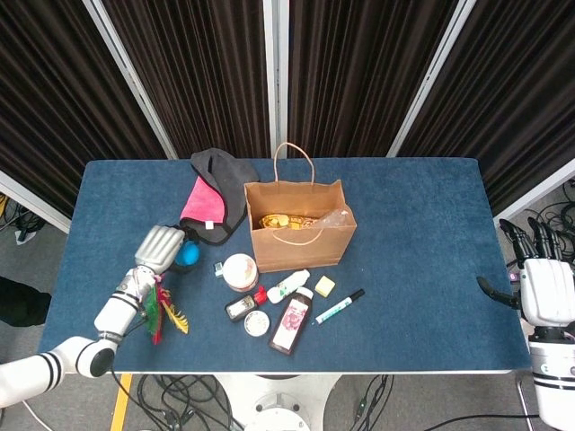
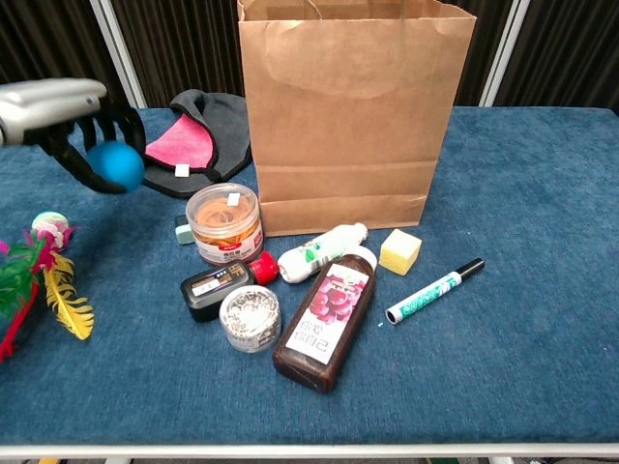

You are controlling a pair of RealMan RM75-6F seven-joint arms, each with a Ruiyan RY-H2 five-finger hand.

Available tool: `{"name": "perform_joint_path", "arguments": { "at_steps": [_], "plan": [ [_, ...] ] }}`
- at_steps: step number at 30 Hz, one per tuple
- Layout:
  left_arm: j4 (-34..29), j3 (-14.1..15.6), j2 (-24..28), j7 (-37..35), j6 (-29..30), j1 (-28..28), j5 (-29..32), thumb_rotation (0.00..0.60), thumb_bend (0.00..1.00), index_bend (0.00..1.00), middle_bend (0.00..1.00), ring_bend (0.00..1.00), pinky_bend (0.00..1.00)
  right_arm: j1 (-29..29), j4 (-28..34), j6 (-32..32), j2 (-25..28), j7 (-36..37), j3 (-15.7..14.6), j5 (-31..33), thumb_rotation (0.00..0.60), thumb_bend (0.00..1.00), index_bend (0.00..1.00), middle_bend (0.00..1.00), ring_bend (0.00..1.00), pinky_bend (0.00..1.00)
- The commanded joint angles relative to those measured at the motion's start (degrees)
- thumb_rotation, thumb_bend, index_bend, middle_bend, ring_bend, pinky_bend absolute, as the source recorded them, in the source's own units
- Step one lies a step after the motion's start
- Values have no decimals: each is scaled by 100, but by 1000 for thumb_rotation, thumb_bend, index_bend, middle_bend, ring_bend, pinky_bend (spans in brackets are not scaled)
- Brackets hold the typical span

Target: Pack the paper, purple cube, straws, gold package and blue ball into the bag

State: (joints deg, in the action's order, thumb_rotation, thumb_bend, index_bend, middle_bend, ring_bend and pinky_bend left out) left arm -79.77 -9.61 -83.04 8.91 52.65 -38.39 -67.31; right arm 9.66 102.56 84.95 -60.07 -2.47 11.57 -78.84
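At the left side of the blue table (image 1: 422,224): left hand (image 2: 73,121), fingers curled around the blue ball (image 2: 114,165), ball held clear of the surface. From the head view the ball (image 1: 187,254) sits under the hand (image 1: 159,246), near the pink-lined dark cloth (image 1: 211,202).

Centre, rear: brown paper bag (image 2: 353,116), upright, mouth open, handles up. Gold package (image 1: 280,220) and a clear wrapped item, possibly the straws, visible inside from above; paper and purple cube cannot be made out.

Off the right table edge: right hand (image 1: 544,287), fingers spread, holding nothing, well apart from every item.

Front of bag, not for packing: round tub with orange contents (image 2: 224,223), small white bottle (image 2: 321,250), dark bottle with a pink label (image 2: 326,316), yellow block (image 2: 400,251), marker (image 2: 434,290), a small black flat item with a red cap (image 2: 225,282), clear-lidded round tin (image 2: 250,318). Feather toy (image 2: 44,280) at the left edge.

Step in hand, as judged: carry the ball to the bag and drop it in. Advice: raise the ball above the bag's rim before crossing toward it, since the thin paper wall and the handles would buckle or tip under a sideways knock. Pass over the cloth, not the tub. Centre the hand over the mouth, lower slightly, then release so the ball falls onto the contents and does not bounce out.
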Motion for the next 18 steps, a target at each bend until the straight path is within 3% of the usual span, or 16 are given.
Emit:
{"name": "perform_joint_path", "arguments": {
  "at_steps": [1,13,18],
  "plan": [
    [-422,-153,389,346,191,2,167,600,284,557,561,548,488,-30,-3,38,11,112,8,-9,600,66,128,199,7,0],
    [-1936,-838,1476,1347,782,-250,636,600,284,559,563,550,490,-208,61,316,136,504,-57,-302,600,66,129,199,7,0],
    [-2189,-1224,1672,1610,752,-672,687,600,285,560,563,550,490,-293,-259,74,403,907,-363,-578,600,66,128,185,7,0]
  ]
}}
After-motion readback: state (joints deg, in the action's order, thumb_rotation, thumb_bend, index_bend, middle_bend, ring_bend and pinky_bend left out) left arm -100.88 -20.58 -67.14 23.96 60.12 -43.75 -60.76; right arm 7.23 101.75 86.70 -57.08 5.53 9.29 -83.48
